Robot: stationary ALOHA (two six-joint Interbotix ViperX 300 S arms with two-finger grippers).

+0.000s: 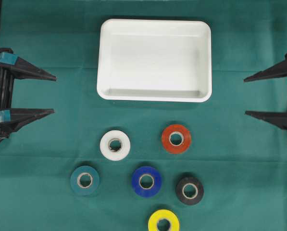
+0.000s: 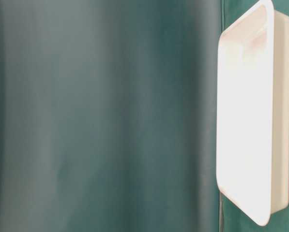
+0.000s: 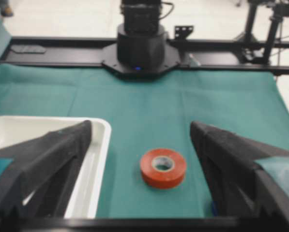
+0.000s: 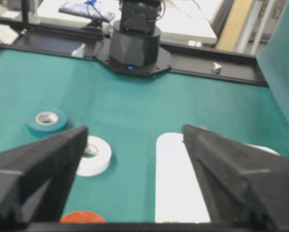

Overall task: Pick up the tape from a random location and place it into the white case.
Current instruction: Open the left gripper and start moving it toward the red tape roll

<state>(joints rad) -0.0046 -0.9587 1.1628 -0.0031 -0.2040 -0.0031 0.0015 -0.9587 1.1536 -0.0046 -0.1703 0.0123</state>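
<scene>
Several tape rolls lie flat on the green cloth in front of the white case [image 1: 155,21]: white [image 1: 115,145], red [image 1: 176,138], teal [image 1: 84,180], blue [image 1: 146,181], black [image 1: 189,190] and yellow [image 1: 163,222] at the near edge. The case holds nothing. My left gripper [image 1: 54,94] stands open at the left edge, far from every roll; its wrist view shows the red tape [image 3: 163,167] ahead between the open fingers and the case rim [image 3: 98,159]. My right gripper [image 1: 244,96] is open at the right edge, facing the white tape [image 4: 93,154] and the case [image 4: 178,183].
Green cloth covers the whole table. Each wrist view shows the opposite arm's black base [image 3: 139,46] [image 4: 133,46] on the black frame rail at the table's far side. The table-level view shows only cloth and the case [image 2: 246,121] at the right.
</scene>
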